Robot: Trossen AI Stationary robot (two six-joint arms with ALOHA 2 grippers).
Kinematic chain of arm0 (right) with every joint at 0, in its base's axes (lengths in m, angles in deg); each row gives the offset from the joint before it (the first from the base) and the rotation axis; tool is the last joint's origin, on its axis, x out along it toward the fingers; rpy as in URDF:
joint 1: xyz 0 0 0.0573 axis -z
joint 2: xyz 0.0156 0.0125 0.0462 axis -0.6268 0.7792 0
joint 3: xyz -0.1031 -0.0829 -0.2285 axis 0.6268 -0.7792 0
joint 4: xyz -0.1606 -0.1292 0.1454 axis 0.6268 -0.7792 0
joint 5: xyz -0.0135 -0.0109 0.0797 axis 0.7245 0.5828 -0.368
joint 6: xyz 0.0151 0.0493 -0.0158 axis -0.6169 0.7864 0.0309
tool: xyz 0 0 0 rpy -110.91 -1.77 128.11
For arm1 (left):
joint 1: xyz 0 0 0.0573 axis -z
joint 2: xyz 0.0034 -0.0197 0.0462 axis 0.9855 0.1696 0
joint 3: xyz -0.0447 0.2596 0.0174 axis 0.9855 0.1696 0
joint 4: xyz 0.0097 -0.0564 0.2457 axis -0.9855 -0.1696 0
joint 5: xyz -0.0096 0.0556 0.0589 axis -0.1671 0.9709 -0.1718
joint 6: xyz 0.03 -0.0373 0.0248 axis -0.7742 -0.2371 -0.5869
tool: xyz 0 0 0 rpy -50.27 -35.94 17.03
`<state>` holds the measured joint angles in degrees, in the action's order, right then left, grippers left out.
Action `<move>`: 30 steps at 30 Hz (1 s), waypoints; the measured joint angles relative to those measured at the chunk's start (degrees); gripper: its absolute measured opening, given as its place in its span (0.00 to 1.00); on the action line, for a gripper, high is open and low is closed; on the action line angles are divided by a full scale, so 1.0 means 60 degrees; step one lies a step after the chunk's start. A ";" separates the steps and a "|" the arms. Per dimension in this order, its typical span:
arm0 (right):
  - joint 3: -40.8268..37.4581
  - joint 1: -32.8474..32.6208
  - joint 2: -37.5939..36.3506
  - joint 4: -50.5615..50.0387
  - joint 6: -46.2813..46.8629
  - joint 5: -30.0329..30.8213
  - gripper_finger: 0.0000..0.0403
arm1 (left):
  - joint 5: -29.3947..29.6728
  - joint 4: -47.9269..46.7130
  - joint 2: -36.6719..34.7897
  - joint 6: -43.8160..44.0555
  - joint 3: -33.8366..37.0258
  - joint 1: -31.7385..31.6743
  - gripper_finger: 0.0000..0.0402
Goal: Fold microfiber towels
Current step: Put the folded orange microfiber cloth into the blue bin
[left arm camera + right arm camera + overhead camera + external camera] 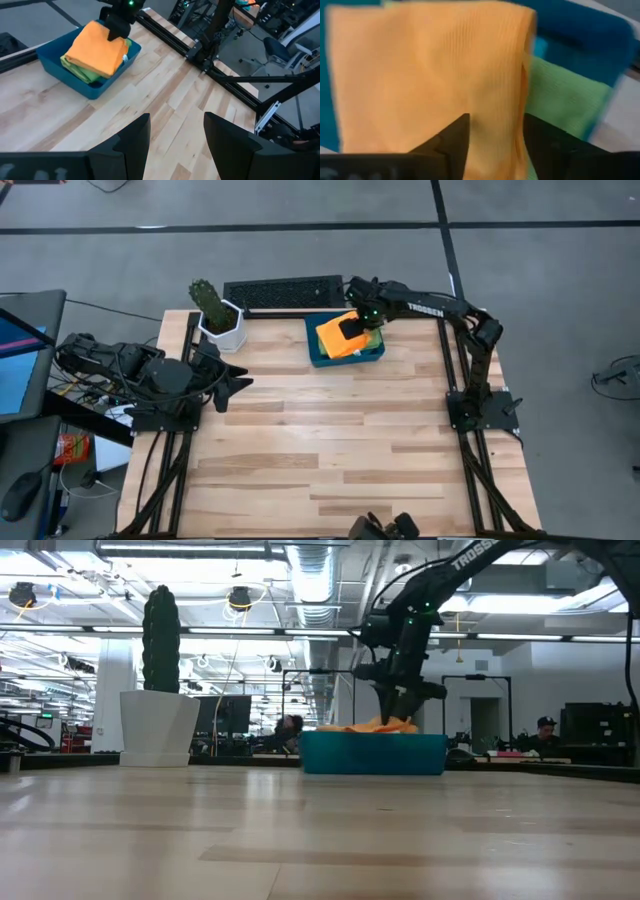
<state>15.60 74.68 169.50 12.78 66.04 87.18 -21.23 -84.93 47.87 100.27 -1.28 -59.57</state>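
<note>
The orange towel (pixel 337 335) lies folded on top of the pile in the blue tray (pixel 318 352), right under the right hand (pixel 352 327). A green towel (pixel 85 71) peeks out below it, just past the fingers. I cannot see the yellow and light blue towels clearly.

What could go wrong: the fingers look parted with the soft cloth right between them. If the hand lifts and a fingertip snags the cloth, the orange towel could come up with it and lose its fold. The towel also sits slightly above the tray's rim, so a small push could slide it off the pile.

The right arm reaches out over the tray and bends down, so the right hand points at the towel from above. The left hand (pixel 173 135) waits far off to the side over the bare table (pixel 340 440), near the potted cactus (pixel 215 310). Its fingers are spread and hold nothing.
</note>
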 joint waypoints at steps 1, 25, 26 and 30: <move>0.0000 0.0027 -0.0029 -0.0208 -0.0031 0.0126 0.52 | 0.0000 0.0000 0.0000 -0.0003 0.0000 0.0000 0.44; -0.7138 -0.0524 -0.3350 1.0773 -0.1264 -0.0717 0.31 | 0.1680 0.0004 0.0022 0.0427 0.0004 -0.0007 0.44; -0.7337 -0.0434 -0.3218 1.0932 -0.1182 -0.0598 0.29 | 0.1794 0.0004 0.0022 0.0427 0.0004 -0.0014 0.44; -0.7522 -0.0123 -0.2759 1.0749 -0.1219 -0.0584 0.24 | 0.2023 0.0004 0.0023 0.0553 0.0004 -0.0019 0.44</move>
<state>-29.54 73.94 152.95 77.27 58.73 83.68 -9.09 -84.90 48.00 103.59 -1.26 -59.68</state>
